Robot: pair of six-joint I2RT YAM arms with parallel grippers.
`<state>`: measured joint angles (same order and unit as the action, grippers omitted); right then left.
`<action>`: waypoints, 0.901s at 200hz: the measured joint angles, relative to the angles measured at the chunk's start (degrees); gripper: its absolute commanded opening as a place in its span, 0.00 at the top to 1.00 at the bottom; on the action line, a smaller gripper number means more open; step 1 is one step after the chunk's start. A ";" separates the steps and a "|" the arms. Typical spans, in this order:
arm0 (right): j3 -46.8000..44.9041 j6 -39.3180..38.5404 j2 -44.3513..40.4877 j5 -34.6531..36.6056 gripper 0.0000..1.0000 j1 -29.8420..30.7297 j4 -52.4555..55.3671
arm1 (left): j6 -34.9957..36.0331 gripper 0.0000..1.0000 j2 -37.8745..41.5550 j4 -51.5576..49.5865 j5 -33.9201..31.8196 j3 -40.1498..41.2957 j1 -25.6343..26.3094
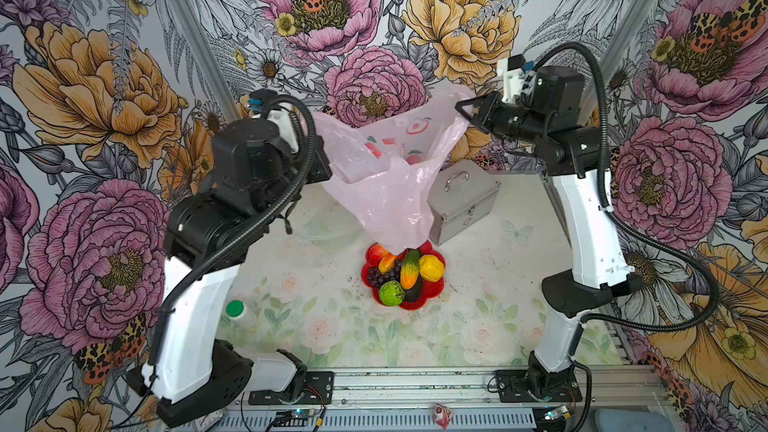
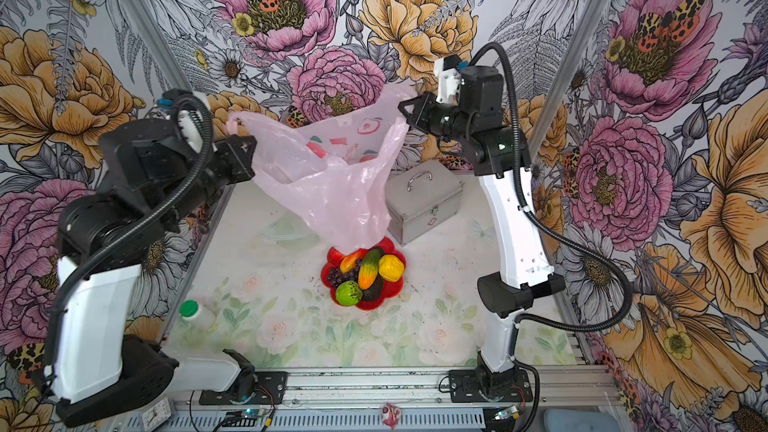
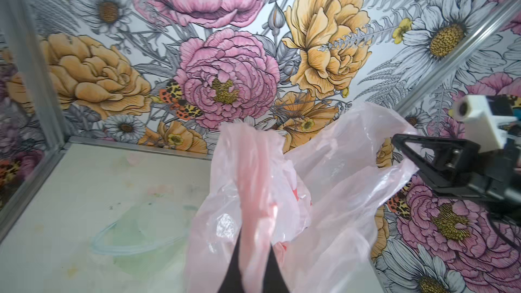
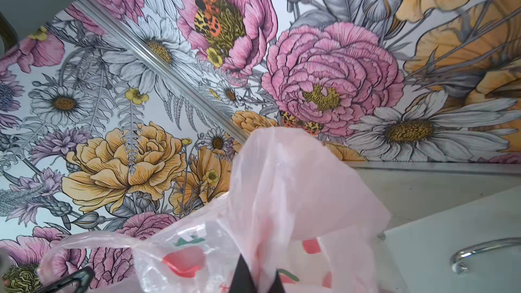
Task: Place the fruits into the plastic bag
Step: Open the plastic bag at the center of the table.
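Observation:
The plastic bag [image 1: 386, 197] [image 2: 332, 193] hangs stretched open between my two grippers, well above the table. My left gripper [image 2: 249, 147] [image 3: 255, 238] is shut on one pink handle. My right gripper [image 1: 461, 108] [image 4: 259, 266] is shut on the opposite handle. The bag's bottom dangles over the back edge of a red flower-shaped dish [image 1: 432, 290]. In the dish lie the fruits: a lemon [image 1: 431, 268], a lime [image 1: 391, 292], a long green-orange one [image 1: 409, 270], two mangoes [image 1: 377, 252], grapes [image 1: 376, 276] and an avocado [image 1: 413, 293].
A silver metal case [image 1: 463, 197] with a handle stands just right of the bag, near the back wall. A white bottle with a green cap [image 1: 239, 311] lies at the front left by my left arm. A pale green print on the table top lies left of the dish.

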<state>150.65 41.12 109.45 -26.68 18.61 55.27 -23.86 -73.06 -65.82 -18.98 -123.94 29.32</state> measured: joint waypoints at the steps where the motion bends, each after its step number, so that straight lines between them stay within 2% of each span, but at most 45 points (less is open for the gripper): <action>1: -0.07 -0.02 0.09 0.02 1.00 0.02 0.04 | 0.00 1.00 0.24 -0.07 -0.13 0.20 -0.24; 26: -4.33 0.42 1.29 -0.42 1.00 1.20 1.42 | -1.05 0.99 6.84 -4.37 1.16 5.68 -11.21; 44: -5.01 1.01 1.84 -1.73 1.00 1.88 1.86 | -1.64 0.97 8.24 -6.32 5.77 8.66 -16.65; 76: -3.91 1.25 4.59 -1.68 1.00 4.04 1.60 | -1.95 0.97 4.28 -8.59 13.27 11.30 -21.20; 89: 0.76 0.96 9.01 -0.24 1.00 5.20 1.40 | -1.95 0.97 0.04 -9.14 15.47 10.21 -21.38; 101: 6.54 0.63 14.01 1.31 1.00 6.34 0.57 | -1.92 0.97 -5.31 -10.05 16.81 6.47 -21.40; 115: 12.15 0.33 19.23 3.21 1.00 7.48 -3.10 | -1.90 0.97 -13.20 -10.73 17.92 -1.70 -21.55; 141: 13.53 -1.88 21.64 7.98 1.00 9.57 -14.03 | -1.73 0.98 -27.47 -10.75 19.04 -26.32 -21.46; 155: 14.10 -3.69 21.16 9.88 1.00 10.38 -22.01 | -1.51 0.98 -31.67 -9.22 19.04 -38.05 -20.72; 169: 14.32 -4.94 19.58 10.40 1.00 10.75 -28.89 | 0.44 0.98 -30.27 -6.05 17.70 -40.68 -18.14; 180: 14.38 -6.19 17.53 10.12 1.00 11.15 -32.74 | 3.89 0.97 -25.42 -1.86 14.38 -35.80 -12.94</action>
<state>165.03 34.94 126.98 -16.56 29.76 22.52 -19.97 -98.48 -67.68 -4.60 -159.74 16.38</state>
